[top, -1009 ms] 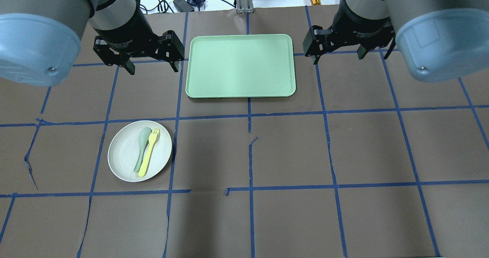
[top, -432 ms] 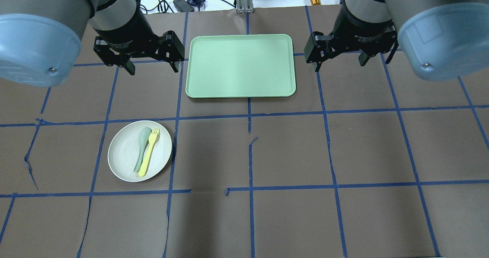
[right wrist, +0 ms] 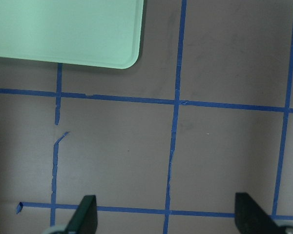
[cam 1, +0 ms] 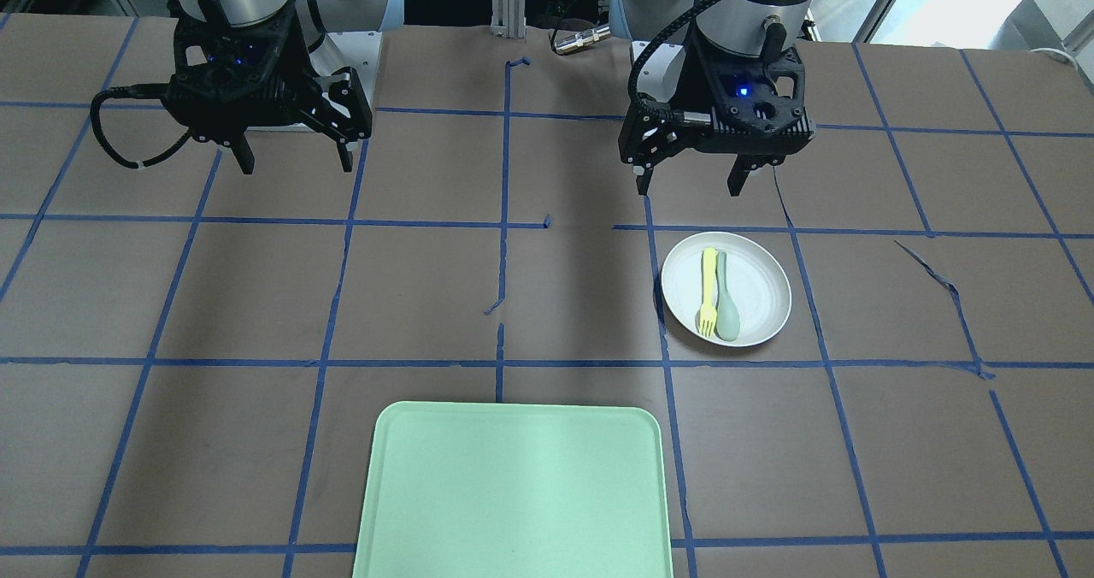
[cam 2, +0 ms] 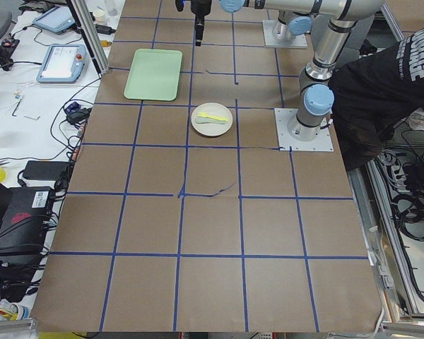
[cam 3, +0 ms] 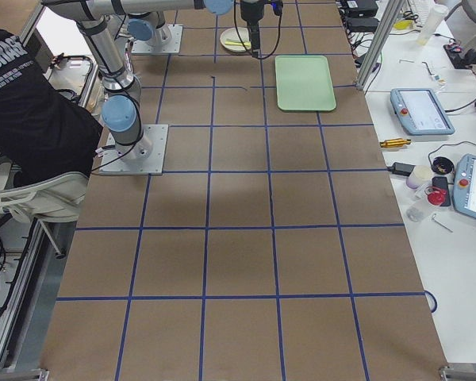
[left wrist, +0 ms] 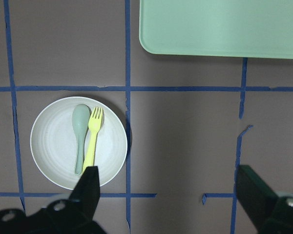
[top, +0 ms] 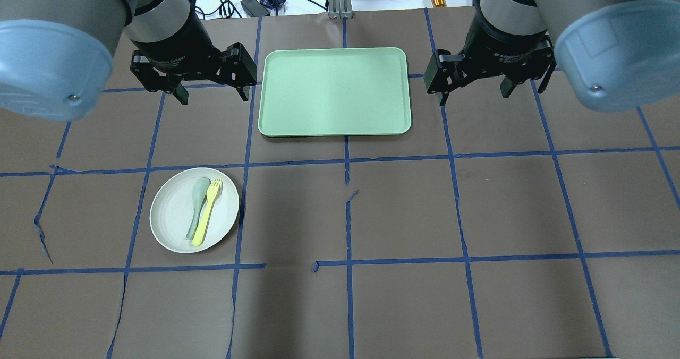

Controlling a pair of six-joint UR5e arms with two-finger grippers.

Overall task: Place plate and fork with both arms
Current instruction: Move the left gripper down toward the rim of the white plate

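Note:
The white plate (top: 170, 210) lies on the brown table at the near left, with the yellow fork (top: 207, 213) and a grey-green spoon (top: 196, 205) side by side on it. The left wrist view shows the plate (left wrist: 53, 141) and the fork (left wrist: 92, 141) from above. My left gripper (top: 214, 97) hangs open and empty above the table, beyond the plate and left of the tray. My right gripper (top: 474, 97) hangs open and empty to the right of the tray. In the front view the plate (cam 1: 756, 291) lies just in front of the left gripper (cam 1: 688, 189).
The pale green tray (top: 334, 91) lies bare at the far middle of the table between the two grippers. Blue tape lines grid the brown paper cover. Cables and devices lie beyond the table's far edge.
My right gripper has shifted slightly nearer in the overhead view. The left arm, plate, fork and spoon have not moved.

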